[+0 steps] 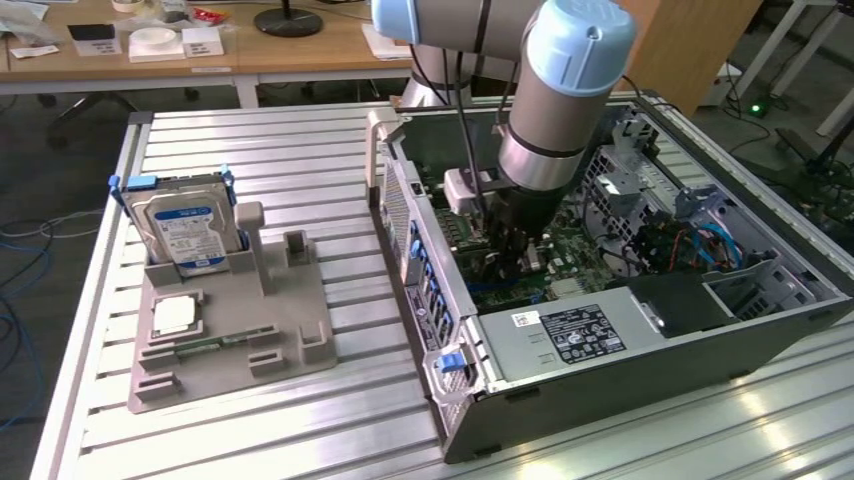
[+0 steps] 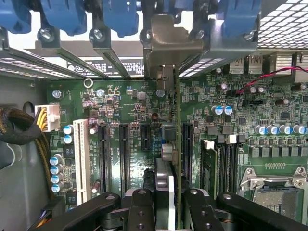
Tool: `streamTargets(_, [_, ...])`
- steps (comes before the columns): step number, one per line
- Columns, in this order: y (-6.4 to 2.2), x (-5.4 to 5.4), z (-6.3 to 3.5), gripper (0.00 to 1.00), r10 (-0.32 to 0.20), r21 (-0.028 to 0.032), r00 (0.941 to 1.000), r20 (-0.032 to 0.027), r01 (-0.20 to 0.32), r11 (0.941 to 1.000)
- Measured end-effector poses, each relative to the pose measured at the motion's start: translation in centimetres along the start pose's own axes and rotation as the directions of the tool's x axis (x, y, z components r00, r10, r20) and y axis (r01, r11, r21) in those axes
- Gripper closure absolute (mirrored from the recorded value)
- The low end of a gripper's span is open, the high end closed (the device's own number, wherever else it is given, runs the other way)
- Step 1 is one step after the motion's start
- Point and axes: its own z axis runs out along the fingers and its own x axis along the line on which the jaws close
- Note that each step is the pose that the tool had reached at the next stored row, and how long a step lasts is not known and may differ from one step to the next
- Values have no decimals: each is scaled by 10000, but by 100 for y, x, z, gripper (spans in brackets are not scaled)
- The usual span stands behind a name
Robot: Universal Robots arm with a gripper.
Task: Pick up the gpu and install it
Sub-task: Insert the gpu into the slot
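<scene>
A: Where's the gpu [image 2: 177, 144]?
B: Inside the PC case [image 1: 641, 330], edge-on over the motherboard [image 2: 120, 106], bracket up by the rear slots.
A: Gripper [image 2: 168, 202]?
B: Part closed, fingers clamped on the card's near edge. Hard drive [image 1: 187, 232] sits in the holder at exterior view's left.

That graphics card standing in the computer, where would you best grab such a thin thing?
By its free long edge, from straight above the motherboard, pinching the two flat faces. The graphics card stands edge-on, a slim blade, with its metal bracket at the case's rear slots. The gripper already has it that way, shut on the card's flat sides. Neighbouring slots leave room on either side.
</scene>
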Motion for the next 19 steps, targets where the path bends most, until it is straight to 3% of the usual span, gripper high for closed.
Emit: streamTargets(19, [0,-1,-12,72,0,0,10000,1,0,10000])
